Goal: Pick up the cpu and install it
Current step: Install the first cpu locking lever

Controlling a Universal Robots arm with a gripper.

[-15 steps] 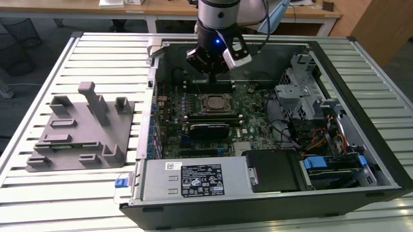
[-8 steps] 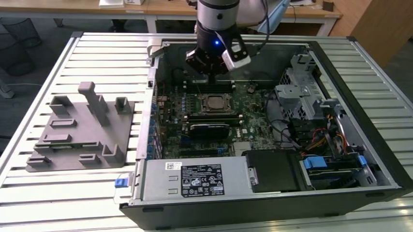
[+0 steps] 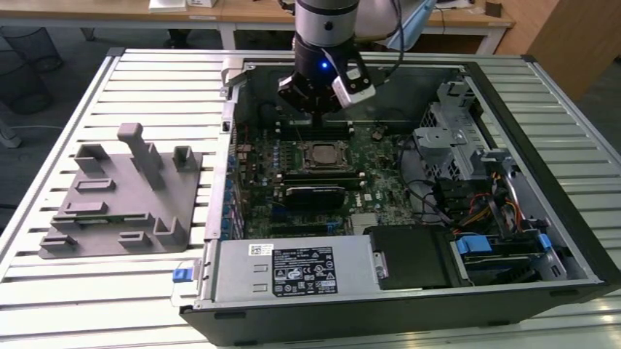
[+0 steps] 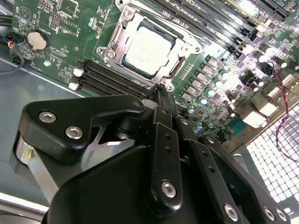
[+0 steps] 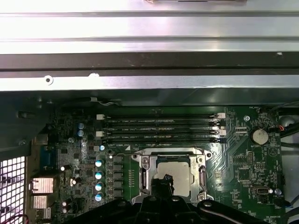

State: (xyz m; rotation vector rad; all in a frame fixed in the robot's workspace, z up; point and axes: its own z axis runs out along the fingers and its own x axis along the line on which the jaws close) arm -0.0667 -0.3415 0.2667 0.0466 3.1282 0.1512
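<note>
Second wrist view: small flat square cpu with shiny silver metal top, lying flat inside the silvery metal socket frame on the green motherboard, level with the frame and apparently seated. Same chip in the first wrist view, squarely within the frame, partly hidden behind the fingertips. In the exterior view, seen at the middle of the board, inside the open black computer case resting on the slatted metal table.

Just beside the socket, rows of black memory slots along one side. Black gripper poised above those slots at the socket's edge, apart from the chip, holding nothing; fingertips drawn together into one narrow point, clenched on empty air. In the exterior view, positioned over the board's far side.

Grey plastic tray with upright posts well apart, outside the case on the table, toward the exterior view's left.

Judged from this: chip placed in its socket and let go; whether the frame is latched down, impossible to tell.
</note>
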